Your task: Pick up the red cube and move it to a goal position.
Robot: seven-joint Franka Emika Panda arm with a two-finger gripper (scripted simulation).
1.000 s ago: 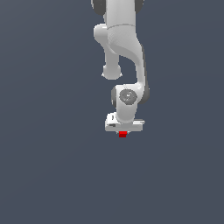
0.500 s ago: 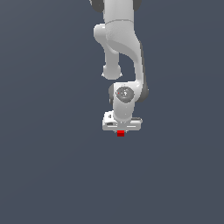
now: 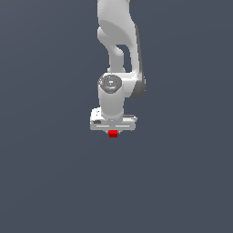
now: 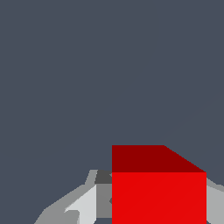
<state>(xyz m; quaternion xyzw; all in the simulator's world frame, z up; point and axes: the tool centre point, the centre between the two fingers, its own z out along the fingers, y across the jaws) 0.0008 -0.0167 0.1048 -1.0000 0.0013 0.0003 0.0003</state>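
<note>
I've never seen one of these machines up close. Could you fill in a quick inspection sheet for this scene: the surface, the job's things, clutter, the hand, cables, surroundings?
Surface: plain dark grey-blue all round; no edge or texture seen.
Job's things: red cube shows just under the white hand; the wrist view has it large between the fingers. No goal marker seen.
Clutter: nothing seen.
Hand: hand points down, with the cube between its fingers; actual contact cannot be confirmed.
Cables: nothing seen.
Surroundings: only the white arm; nothing else seen.
</note>
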